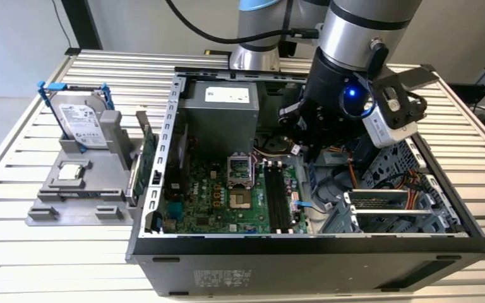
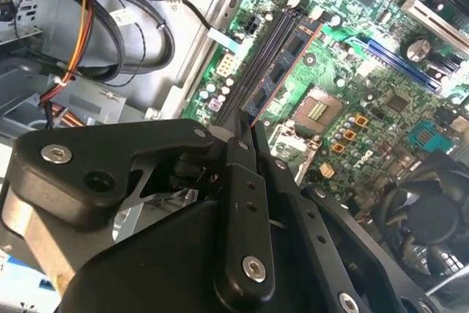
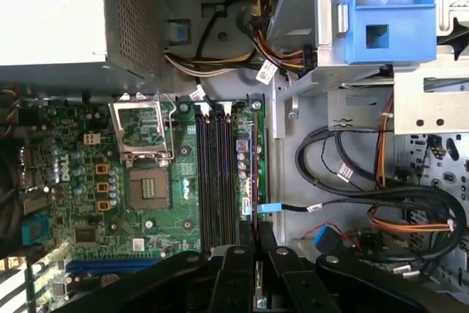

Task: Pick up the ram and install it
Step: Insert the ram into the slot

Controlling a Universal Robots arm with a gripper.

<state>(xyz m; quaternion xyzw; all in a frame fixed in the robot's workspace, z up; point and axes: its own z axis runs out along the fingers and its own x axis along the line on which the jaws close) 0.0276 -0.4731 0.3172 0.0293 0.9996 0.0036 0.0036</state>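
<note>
First wrist view: ram [image 3: 253, 174] in hand [image 3: 254, 243], beside slots [image 3: 217, 181].

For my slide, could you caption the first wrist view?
Gripper holds the ram edge-on above the motherboard's memory slots.

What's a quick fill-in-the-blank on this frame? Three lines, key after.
1. The tool is ___ on the ram.
2. The ram runs along the black memory slots of the ___ motherboard.
3. In the exterior view, the hard drive stands ___ the computer case.

Missing words: shut; green; outside
</note>
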